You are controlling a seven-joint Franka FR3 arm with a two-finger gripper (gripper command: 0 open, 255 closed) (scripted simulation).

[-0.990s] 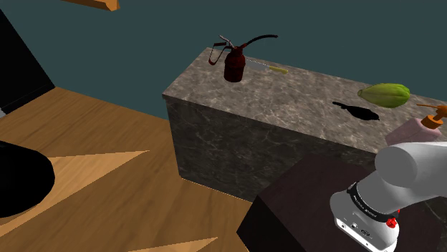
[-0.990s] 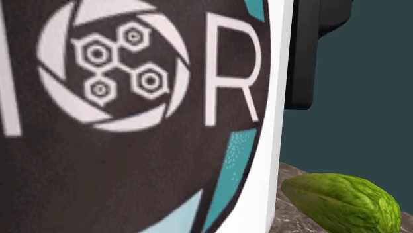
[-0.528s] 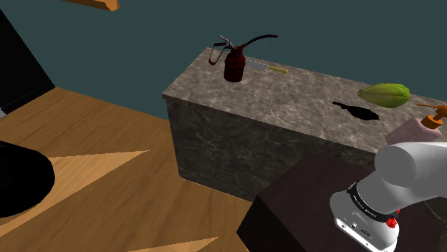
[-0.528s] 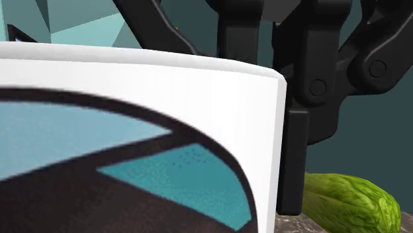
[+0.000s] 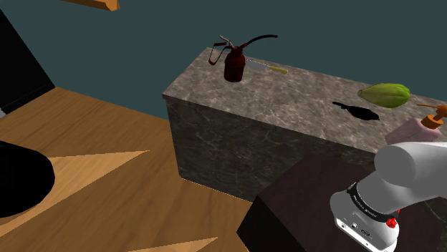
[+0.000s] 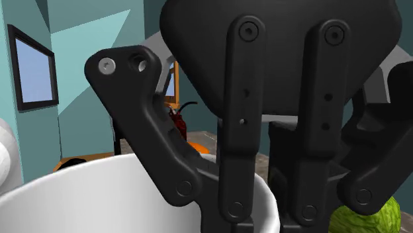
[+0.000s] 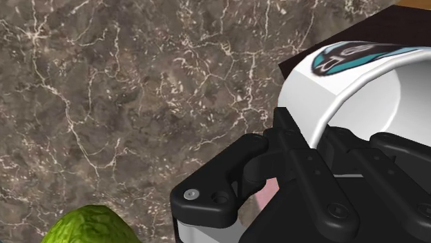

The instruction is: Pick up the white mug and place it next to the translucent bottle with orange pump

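— What are your jaws doing?
— My gripper (image 7: 311, 141) is clamping the wall of the white mug (image 7: 345, 83). One finger is pressing on the outside just under the rim and the other is reaching inside.
— Where is the mug sitting?
— I am holding it over the marble counter (image 7: 138, 90), its teal and black print facing outward. Whether its base is touching the stone, I cannot tell. A green fruit (image 7: 90, 224) is lying near it.
— And the bottle?
— The bottle (image 5: 423, 129) with the orange pump is standing at the shoulder view's right edge, near that fruit. A black object (image 5: 356, 111) is lying on the stone beside the fruit. A red oil can (image 5: 234, 63) is standing well apart.
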